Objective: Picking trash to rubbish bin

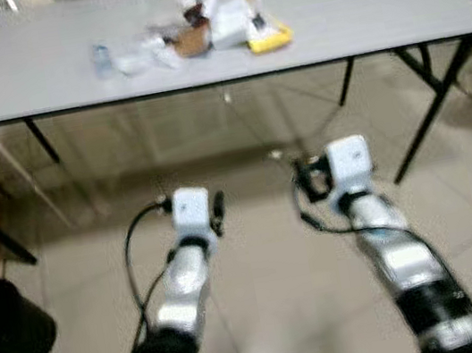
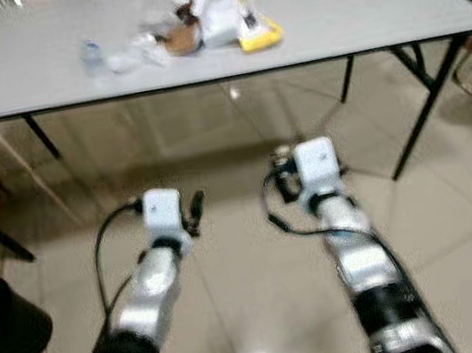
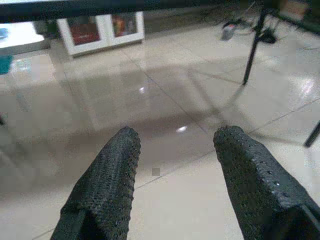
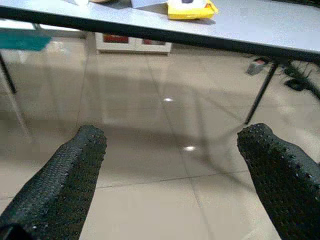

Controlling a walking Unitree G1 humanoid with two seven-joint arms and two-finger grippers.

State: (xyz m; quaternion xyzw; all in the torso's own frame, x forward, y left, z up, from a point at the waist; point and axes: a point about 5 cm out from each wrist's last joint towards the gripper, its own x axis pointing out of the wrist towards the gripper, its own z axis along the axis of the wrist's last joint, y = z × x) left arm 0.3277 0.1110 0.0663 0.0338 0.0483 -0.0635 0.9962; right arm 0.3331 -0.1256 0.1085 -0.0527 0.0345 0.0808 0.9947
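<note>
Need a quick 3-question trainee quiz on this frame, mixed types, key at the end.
1. True or false: the trash pile lies on the grey table.
2. Multiple choice: the black bin stands on the floor to the robot's A) left B) right C) on the table.
3. Fill in: the left gripper and right gripper, both held out over the floor tiles, have their jaws ____.

Key: 1 true; 2 A; 3 open.
</note>
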